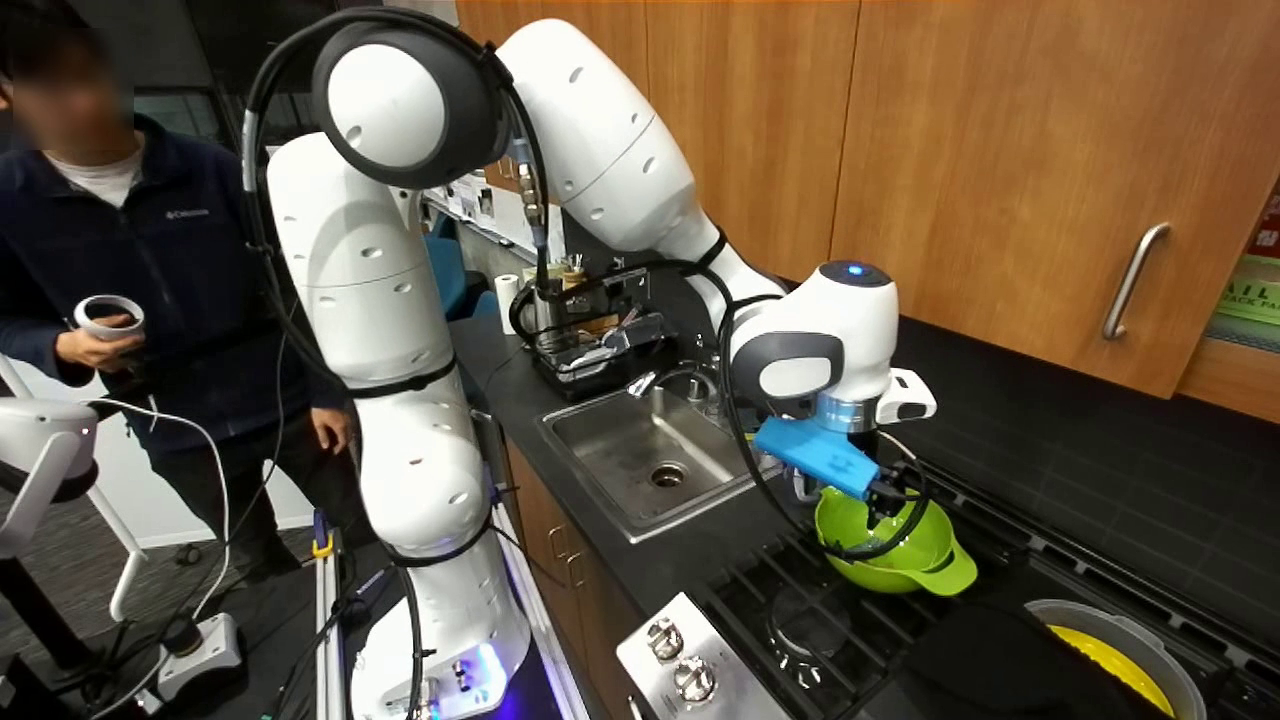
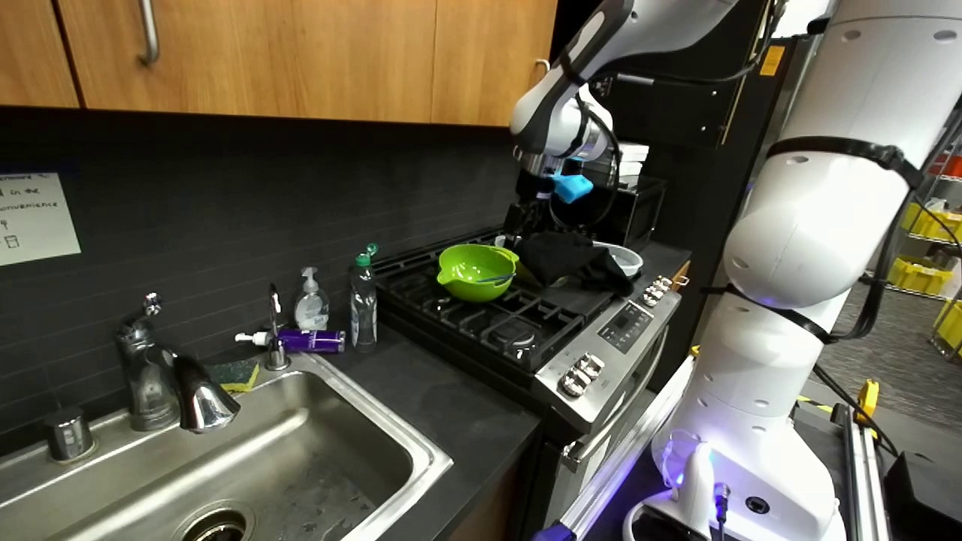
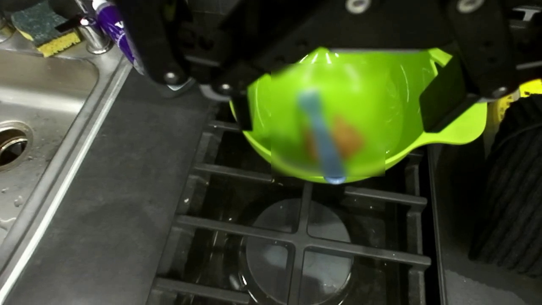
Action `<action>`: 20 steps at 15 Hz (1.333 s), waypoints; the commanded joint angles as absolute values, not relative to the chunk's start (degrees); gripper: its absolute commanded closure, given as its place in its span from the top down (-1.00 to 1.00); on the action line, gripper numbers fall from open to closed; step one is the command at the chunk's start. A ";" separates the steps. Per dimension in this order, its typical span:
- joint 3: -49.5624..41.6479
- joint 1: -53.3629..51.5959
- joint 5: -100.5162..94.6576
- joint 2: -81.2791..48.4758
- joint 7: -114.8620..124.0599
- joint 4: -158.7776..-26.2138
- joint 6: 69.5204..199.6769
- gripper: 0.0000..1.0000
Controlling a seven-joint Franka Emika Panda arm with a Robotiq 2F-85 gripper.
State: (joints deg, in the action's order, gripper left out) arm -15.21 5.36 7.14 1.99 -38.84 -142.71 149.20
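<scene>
The black two-fingered tool [image 3: 344, 106] is standing wide open over the glossy lime-green plastic bowl [image 2: 464, 291], holding nothing; whether it is touching the rim, I cannot tell. The bowl is sitting on the black metal stove grate [image 3: 302, 239], its handle pointing towards a crumpled black cloth [image 2: 567, 255]. A slim blue utensil [image 3: 324, 131] is leaning inside it, one end lying at the rim, beside a blurred orange-brown patch [image 3: 350, 137]. In the wrist view one finger [image 3: 443, 97] is overlapping the bowl near its handle, so lowering off-line could be knocking the bowl askew on those open bars. Pinching the utensil near an end may be inviting its thin shaft to twist or slip.
</scene>
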 commanded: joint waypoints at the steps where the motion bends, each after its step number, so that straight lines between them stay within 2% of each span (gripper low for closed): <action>1: -13.51 7.00 6.14 1.55 -37.63 -141.90 148.24 1.00; 9: -10.94 7.25 2.41 -1.84 -32.23 -137.53 142.09 1.00; 20: -8.34 8.94 5.32 -8.92 -34.18 -132.72 140.40 1.00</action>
State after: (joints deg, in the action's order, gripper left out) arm -9.70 7.45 4.71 -6.50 -33.28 -135.33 142.00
